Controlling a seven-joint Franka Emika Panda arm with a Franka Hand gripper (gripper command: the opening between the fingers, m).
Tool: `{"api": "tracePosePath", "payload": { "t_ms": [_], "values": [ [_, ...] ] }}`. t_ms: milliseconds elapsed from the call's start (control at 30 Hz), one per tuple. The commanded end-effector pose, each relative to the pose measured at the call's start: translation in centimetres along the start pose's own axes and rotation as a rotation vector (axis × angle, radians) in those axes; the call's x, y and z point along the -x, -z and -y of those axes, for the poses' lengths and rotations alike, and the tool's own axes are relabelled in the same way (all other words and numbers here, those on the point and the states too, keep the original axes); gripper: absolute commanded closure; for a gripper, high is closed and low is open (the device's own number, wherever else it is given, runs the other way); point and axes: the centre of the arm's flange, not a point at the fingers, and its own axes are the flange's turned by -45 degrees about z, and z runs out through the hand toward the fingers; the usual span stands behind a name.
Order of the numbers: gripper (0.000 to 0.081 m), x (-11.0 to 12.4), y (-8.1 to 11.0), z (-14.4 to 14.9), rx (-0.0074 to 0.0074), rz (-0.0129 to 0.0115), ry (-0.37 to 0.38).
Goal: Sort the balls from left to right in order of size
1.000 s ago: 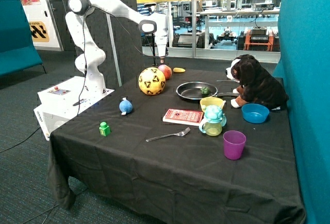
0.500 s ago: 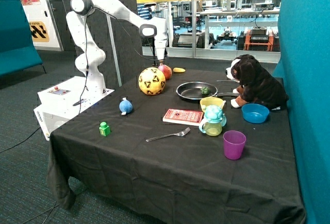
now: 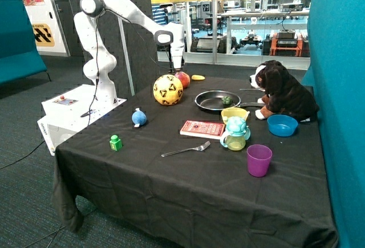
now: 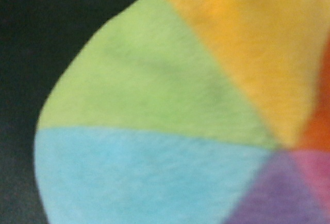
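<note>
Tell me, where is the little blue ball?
In the outside view, the little blue ball sits alone on the black tablecloth, between the green block and the big yellow ball.

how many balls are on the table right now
3. The small blue ball sits near the table's left edge, the large yellow black-marked ball behind it, and the multicoloured ball behind that, directly under the tool.

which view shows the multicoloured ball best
The wrist view: the multicoloured ball fills it, showing green, blue, orange and purple panels. The outside view shows only its reddish top behind the yellow ball, under the gripper.
</note>
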Motion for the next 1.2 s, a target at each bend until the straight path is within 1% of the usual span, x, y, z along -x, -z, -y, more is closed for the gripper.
{"api": "tracePosePath", "payload": {
  "t_ms": [0,500,900,933,967,1000,1067,1167],
  "values": [
    [0.0000,0.3,-1.6,1.5,0.0007,-0.0002,0.019],
    [0.0000,-1.1,-2.7,2.1,0.0007,-0.0002,0.046],
    [0.0000,-1.5,-3.7,2.3,0.0007,-0.0002,0.062],
    [0.0054,-1.5,-3.7,2.2,0.0007,-0.0002,0.061],
    [0.0075,-1.5,-3.8,2.1,0.0007,-0.0002,0.059],
    [0.0082,-1.5,-3.8,2.0,0.0007,-0.0002,0.059],
    [0.0127,-1.5,-3.9,1.8,0.0007,-0.0002,0.058],
    [0.0142,-1.6,-3.9,1.6,0.0007,-0.0002,0.058]
  ]
}}
